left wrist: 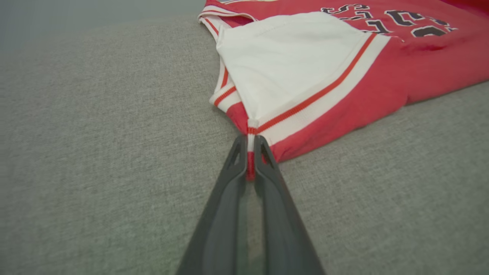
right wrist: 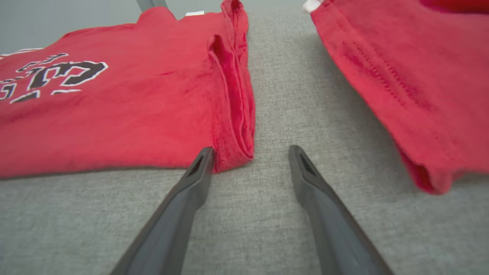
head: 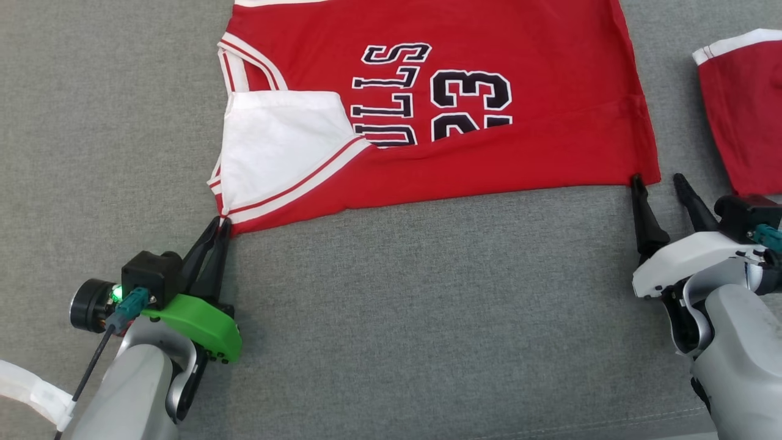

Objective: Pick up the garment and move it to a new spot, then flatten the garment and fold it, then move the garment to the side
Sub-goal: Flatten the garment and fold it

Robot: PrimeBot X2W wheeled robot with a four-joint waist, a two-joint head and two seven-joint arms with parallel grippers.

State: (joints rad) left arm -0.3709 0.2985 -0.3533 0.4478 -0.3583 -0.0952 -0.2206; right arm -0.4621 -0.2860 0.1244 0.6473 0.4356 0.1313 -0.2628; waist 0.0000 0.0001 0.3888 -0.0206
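We find the left gripper [head: 223, 223] [left wrist: 250, 144] closed, its two dark fingers pinching the striped red-and-white trim at the near left corner of the garment [head: 489, 153] [left wrist: 420, 76] [right wrist: 133, 114]. In the left wrist view a thin strip of that trim sits between the fingertips, down on the grey fabric surface [head: 397, 305]. We find the right gripper [head: 658, 181] [right wrist: 251, 151] spread wide and holding nothing. Its fingers rest low over the surface at the garment's near right corner. In the right wrist view the hem corner lies just inside one fingertip, and we cannot tell whether the two touch. The garment is a red jersey, spread flat across the upper middle of the head view. Its near edge runs between the two grippers. A white panel [head: 275, 140] [left wrist: 290, 61] bordered with striped trim shows at its left end, and the number 23 [head: 470, 98] is printed in dark, white-edged figures nearer the centre. A second red garment [head: 742, 122] [right wrist: 401, 76] lies apart from it on the right, just beyond the right gripper, with a strip of bare surface between the two.
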